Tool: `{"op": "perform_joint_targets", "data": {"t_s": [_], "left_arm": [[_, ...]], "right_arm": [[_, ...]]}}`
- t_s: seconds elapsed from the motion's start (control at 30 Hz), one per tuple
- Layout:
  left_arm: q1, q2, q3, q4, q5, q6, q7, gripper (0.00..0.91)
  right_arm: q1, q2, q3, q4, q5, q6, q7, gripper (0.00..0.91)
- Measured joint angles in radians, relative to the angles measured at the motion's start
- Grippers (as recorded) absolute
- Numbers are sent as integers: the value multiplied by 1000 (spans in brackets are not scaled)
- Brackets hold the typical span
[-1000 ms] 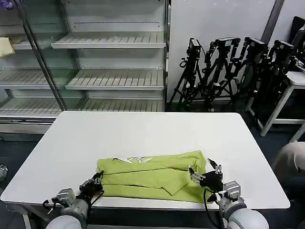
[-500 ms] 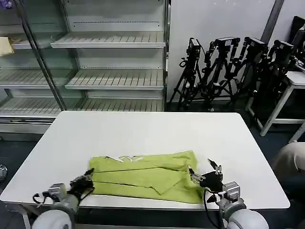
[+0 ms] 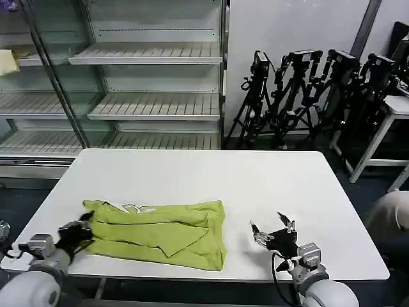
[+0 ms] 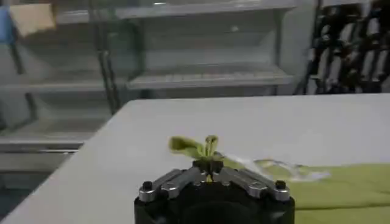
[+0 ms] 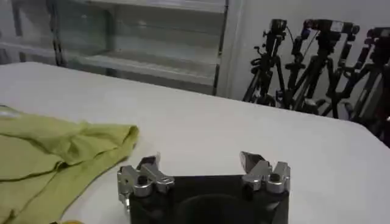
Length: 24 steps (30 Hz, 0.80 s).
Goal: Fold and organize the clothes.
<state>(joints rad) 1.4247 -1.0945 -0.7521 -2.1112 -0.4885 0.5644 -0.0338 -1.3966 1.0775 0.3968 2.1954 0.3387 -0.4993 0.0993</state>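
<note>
Dragged leftward since the earlier frame, one folded T-shirt [image 3: 160, 231] lies near-left on the tabletop [image 3: 204, 179], pinched by the left tool [image 3: 84, 228]; the right tool [image 3: 273, 229] is left spread apart, holding nothing.

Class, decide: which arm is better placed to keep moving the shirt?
Left. The left gripper is shut on the T-shirt's edge; the right gripper sits open, apart from it.

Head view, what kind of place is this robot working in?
Probably a robotics lab or test room made to look like a shop: empty retail shelving behind the white table, and a row of camera tripods against the wall.
</note>
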Motion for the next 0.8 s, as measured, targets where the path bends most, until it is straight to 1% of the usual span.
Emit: {"op": "perform_joint_targets", "data": {"t_s": [0.37,0.8], "left_arm": [[-21,-43,156,-118,38,-7,26,20],[-53,-100,356,-136,65,-12,27,20]], "right_arm": [[-29,0,19,19,-5,4,-3,907],[-56,-16,77,41,5,14,-2,907]]}}
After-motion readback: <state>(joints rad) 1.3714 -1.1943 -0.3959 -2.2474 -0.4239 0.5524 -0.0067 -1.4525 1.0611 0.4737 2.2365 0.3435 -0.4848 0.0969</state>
